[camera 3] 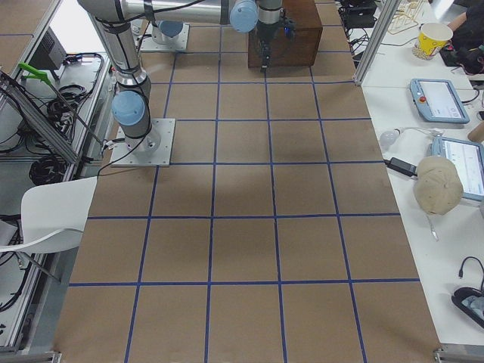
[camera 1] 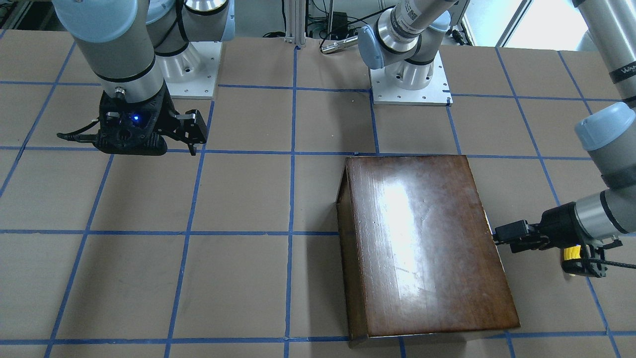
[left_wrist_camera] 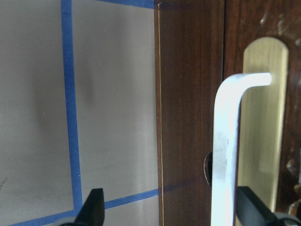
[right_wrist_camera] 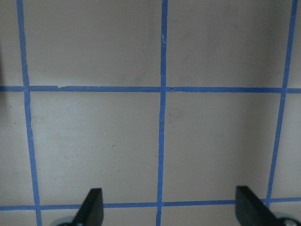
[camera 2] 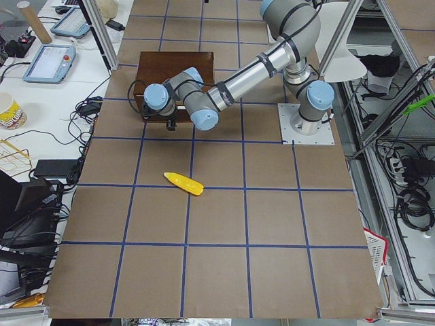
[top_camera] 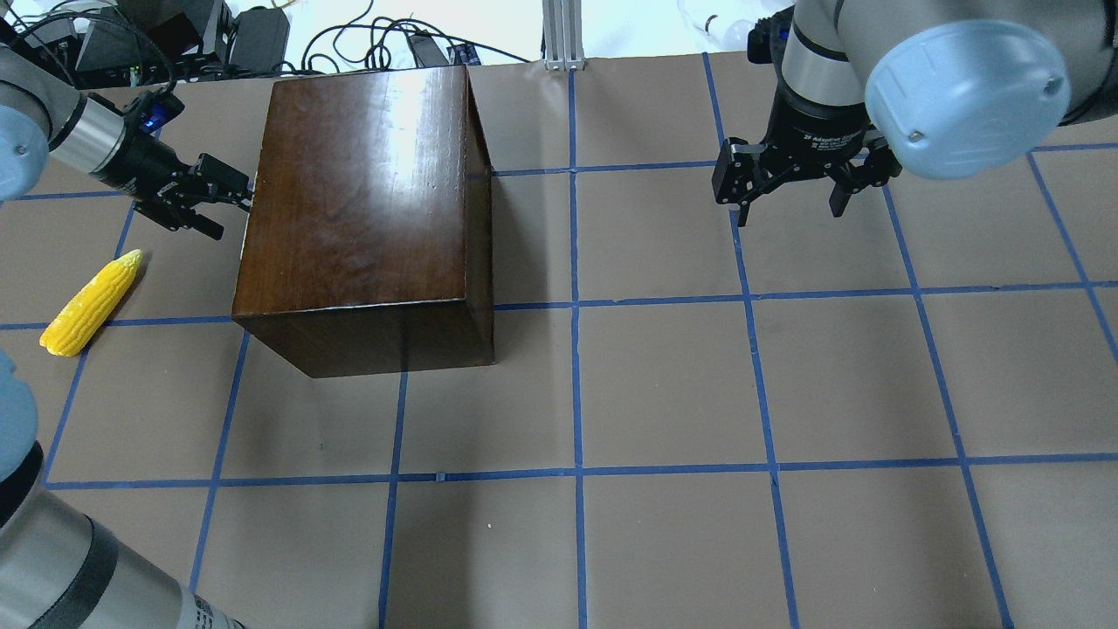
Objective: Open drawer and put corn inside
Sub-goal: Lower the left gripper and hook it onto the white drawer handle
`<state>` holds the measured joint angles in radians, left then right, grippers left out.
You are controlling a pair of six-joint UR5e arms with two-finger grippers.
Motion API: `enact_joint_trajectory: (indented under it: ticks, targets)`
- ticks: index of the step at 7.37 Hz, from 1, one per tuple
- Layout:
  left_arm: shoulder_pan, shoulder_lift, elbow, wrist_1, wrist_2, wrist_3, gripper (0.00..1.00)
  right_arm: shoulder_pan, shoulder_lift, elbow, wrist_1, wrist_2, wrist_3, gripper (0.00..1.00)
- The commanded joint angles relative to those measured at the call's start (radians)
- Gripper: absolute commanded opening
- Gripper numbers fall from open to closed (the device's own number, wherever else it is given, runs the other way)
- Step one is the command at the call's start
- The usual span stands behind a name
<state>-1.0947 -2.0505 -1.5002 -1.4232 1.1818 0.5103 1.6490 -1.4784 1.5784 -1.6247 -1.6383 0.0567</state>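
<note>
The glossy dark-brown box (top_camera: 362, 201) stands on the table at the back left. Its drawer is shut; the dark front panel (left_wrist_camera: 188, 117) with a silver bar handle (left_wrist_camera: 225, 150) on a brass plate fills the right half of the left wrist view. My left gripper (top_camera: 231, 208) is open, level with that side of the box, and the handle lies between its fingers (left_wrist_camera: 96, 207). The yellow corn (top_camera: 92, 301) lies on the table to the left of the box, apart from the gripper. My right gripper (top_camera: 790, 188) is open and empty above the table at the back right.
Brown paper with a blue tape grid (top_camera: 576, 306) covers the table. The arm bases (camera 1: 410, 82) stand at the robot's side. Cables and equipment (top_camera: 262, 35) lie beyond the table's far edge. Side tables with tablets and a cup (camera 3: 439, 91) show in the side views.
</note>
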Motion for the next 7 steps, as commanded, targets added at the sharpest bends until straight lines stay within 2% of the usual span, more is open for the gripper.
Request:
enact_joint_trajectory:
  ticks: [1,7]
  targets:
    - [-0.002,-0.004,0.0,0.0,0.005,-0.01,1.0,0.0,0.0,0.0,0.0,0.0,0.0,1.0]
    - [-0.005,-0.002,0.002,0.007,0.058,-0.022,1.0,0.0,0.0,0.0,0.0,0.0,0.0,1.0]
